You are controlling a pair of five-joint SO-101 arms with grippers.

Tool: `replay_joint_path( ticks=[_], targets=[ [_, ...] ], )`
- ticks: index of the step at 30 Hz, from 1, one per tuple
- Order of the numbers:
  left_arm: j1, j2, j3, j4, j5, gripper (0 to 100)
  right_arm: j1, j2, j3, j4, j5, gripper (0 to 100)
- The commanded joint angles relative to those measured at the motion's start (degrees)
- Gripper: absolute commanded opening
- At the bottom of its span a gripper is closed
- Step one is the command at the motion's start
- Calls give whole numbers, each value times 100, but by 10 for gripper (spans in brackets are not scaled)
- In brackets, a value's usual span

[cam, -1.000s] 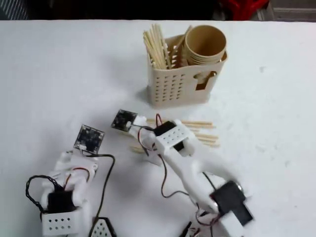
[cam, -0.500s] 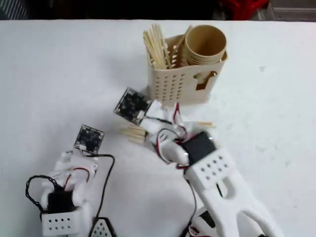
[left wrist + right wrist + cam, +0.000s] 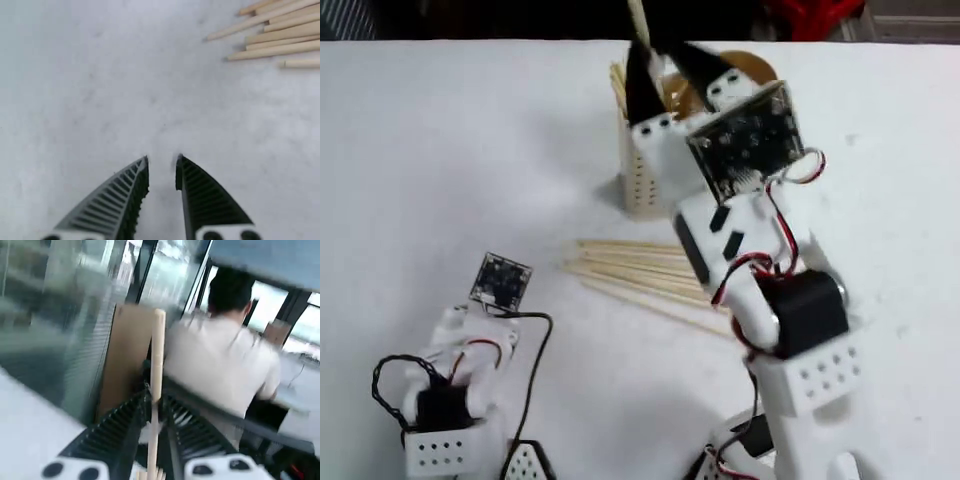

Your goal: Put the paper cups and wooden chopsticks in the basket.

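1. The white surface (image 3: 440,130) carries everything I am working with; it runs from the arm bases near me to the dark edge at the far side.
2. The right arm (image 3: 790,330) is stretched away from me and raised high, with its wrist over the basket; the right gripper (image 3: 655,60) points up and away from the surface.
3. The left arm (image 3: 450,390) sits folded low by its base, well apart from the basket; the left gripper (image 3: 162,165) hangs just above bare surface, its jaws a little apart and nothing between them, so I read it as released.
4. The basket (image 3: 642,190), cream and perforated, stands upright at the far middle of the surface; the right arm covers much of it from the high view.
5. The loose wooden chopsticks (image 3: 630,265) lie flat in a fanned bundle on the surface, between the basket and the arm bases; their ends also show ahead of the left gripper (image 3: 280,35).
6. The paper cups (image 3: 760,66) appear to sit in the basket's right side, though the gripper hides most of them.
7. A standing bundle of chopsticks (image 3: 617,80) pokes from the basket's left side.
8. The right gripper (image 3: 156,395) is clenched on a single chopstick (image 3: 158,355), which stands upright between the jaws, above the basket.
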Motion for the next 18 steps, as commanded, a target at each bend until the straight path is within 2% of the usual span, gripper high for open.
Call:
replay_joint_path(
  ticks=[1,12,18],
  targets=[
    [66,-48,-18,26,0,109,84,514,-246,-813,-79,18],
    [66,-48,-18,26,0,109,699,1481,-211,-866,-132,20],
    [66,-48,-18,26,0,109,681,1473,-220,-101,-132,170]
  ],
)
